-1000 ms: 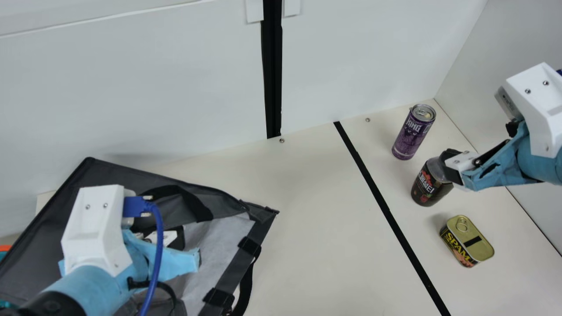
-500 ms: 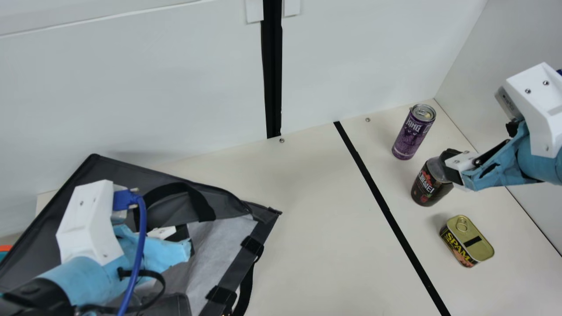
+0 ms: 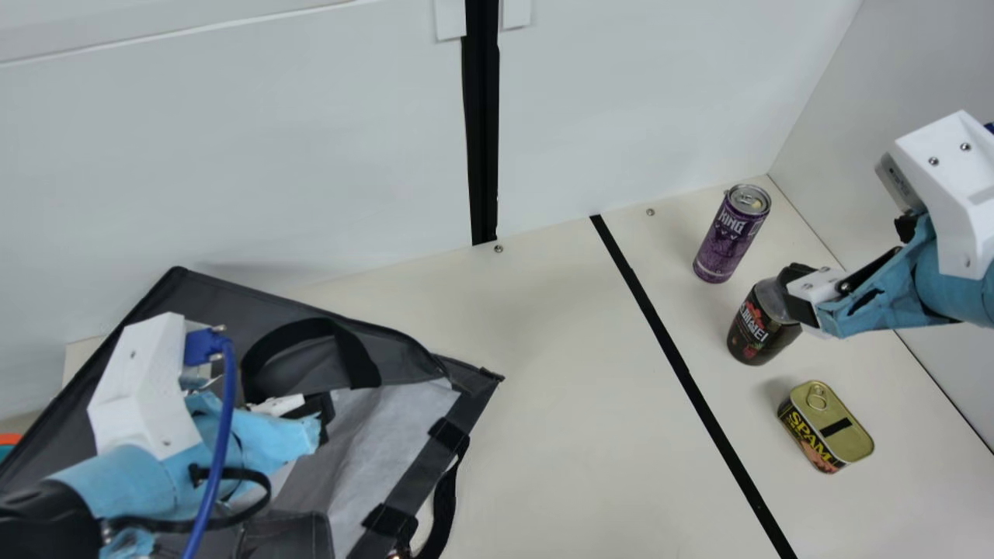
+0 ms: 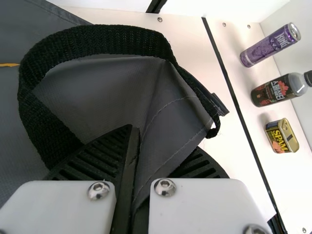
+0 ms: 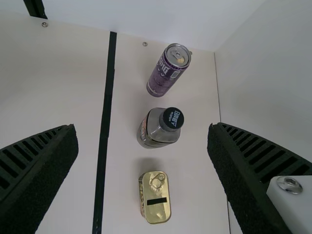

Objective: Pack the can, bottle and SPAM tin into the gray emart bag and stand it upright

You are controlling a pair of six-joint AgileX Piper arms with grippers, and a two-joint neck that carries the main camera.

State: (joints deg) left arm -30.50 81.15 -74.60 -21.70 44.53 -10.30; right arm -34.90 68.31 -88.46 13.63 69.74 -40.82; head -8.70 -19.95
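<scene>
My left pincer (image 3: 317,418): clamped on a fold of the gray emart bag (image 3: 233,299)
Black handle (image 4: 117,40): looping up beside my left pincer
My right pincer (image 3: 798,295): spread wide, above the worktop (image 3: 559,404)
Bottle (image 3: 755,330): upright, near my right pincer's tips
Can (image 3: 728,239): upright, farther from my right pincer, past the bottle
SPAM tin (image 3: 839,431): lid up, on the bottle's other side from the can

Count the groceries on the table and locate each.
3. The purple can is nearest the back wall, the SPAM tin farthest from it, the bottle between them, all right of the black line in the main view. More may be hidden by the gray bag.
</scene>
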